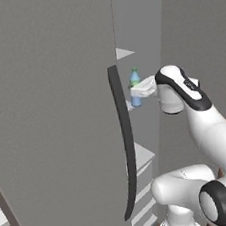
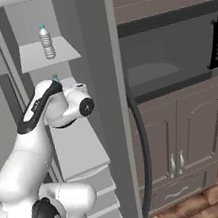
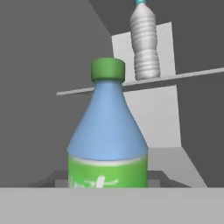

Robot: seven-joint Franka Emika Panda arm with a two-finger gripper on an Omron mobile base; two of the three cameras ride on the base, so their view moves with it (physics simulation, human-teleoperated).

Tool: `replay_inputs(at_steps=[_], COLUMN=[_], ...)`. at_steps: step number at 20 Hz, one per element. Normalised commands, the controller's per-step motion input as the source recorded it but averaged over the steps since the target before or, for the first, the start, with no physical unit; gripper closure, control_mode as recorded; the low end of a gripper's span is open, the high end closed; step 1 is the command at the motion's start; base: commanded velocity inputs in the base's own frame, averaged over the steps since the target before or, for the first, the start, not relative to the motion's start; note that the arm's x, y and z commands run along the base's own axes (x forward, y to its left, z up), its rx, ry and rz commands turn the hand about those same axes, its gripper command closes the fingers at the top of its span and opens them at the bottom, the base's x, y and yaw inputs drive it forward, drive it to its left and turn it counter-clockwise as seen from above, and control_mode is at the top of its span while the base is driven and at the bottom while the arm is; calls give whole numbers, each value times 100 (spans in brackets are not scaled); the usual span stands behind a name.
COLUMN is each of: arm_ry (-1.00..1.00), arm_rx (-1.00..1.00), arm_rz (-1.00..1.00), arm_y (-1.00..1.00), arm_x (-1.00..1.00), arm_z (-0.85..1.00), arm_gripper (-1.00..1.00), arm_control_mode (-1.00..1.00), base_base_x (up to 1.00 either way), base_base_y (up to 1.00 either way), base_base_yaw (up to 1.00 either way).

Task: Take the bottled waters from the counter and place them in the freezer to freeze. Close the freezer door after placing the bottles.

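Hand view: blue bottle between fingers

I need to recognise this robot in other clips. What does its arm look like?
A glossy white arm of rounded, tube-like segments, with black rings at the joints and a black band along the wrist link. No cables are visible.

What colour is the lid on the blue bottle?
Green, clearest in the hand view: the cap on the blue bottle.

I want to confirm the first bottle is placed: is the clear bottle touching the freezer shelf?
Touching. In the right base view the clear bottle stands upright with its base on the upper shelf, no gap below it.
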Motion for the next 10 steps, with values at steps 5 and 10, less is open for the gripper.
replay_inputs(at_steps=[5, 10], arm_ry=[-3, -14], arm_rx=[-14, -17], arm_rz=[0, 0], arm_y=[0, 2], arm_x=[24, 27], arm_z=[-36, -4], arm_gripper=[100, 100], arm_control_mode=[-100, -100], base_base_x=[0, 0], base_base_y=[0, 0], base_base_yaw=[0, 0])
